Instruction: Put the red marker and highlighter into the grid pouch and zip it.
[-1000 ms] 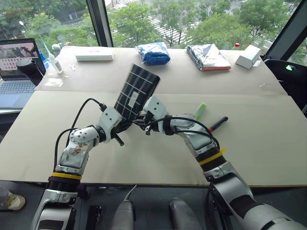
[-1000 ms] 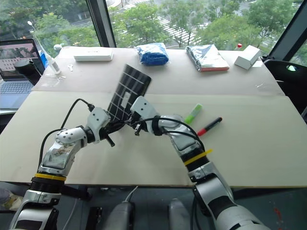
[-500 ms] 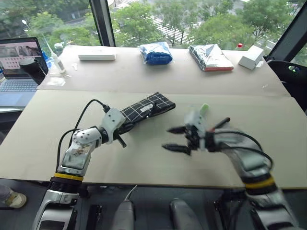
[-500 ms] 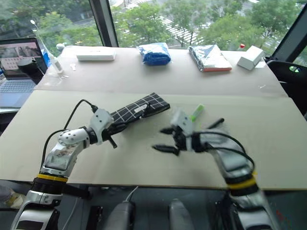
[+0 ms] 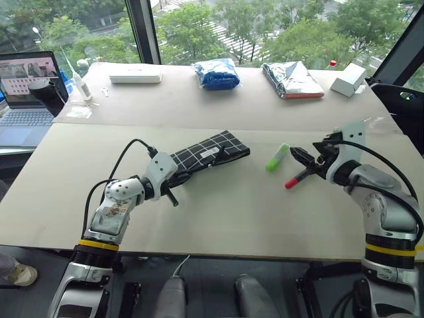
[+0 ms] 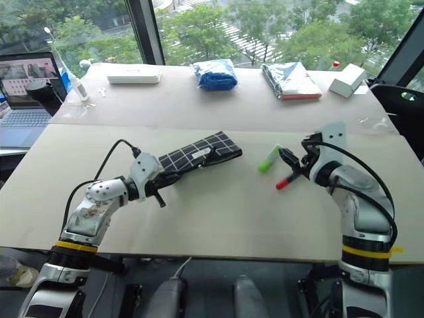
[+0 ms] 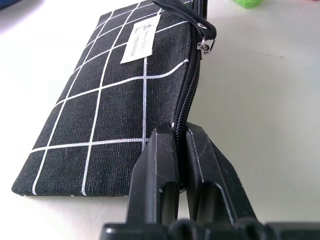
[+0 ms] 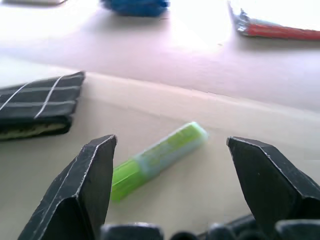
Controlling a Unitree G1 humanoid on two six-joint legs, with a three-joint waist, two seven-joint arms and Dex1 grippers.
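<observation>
The grid pouch (image 5: 211, 150) lies flat on the table, black with white lines, its label and zipper strap (image 7: 200, 25) towards its far end. My left gripper (image 7: 179, 131) is shut on the pouch's near zipper edge. To its right lie the lime-green highlighter (image 5: 276, 158) and, beside it, the red marker (image 5: 297, 179). My right gripper (image 5: 305, 161) hangs open just above the marker's right end, holding nothing. The right wrist view has the highlighter (image 8: 156, 160) lying on the table between its spread fingers.
At the back of the table lie a white flat box (image 5: 135, 73), a blue plastic bag (image 5: 216, 73), a silver foil bag (image 5: 291, 78) and a small white box (image 5: 346, 78). A laptop (image 5: 23, 93) stands at the far left. A seam (image 5: 99, 126) crosses the table.
My right gripper let go of the pouch, opened and swung right to the pens. The pouch dropped from tilted upright to flat on the table, still held by my left gripper.
</observation>
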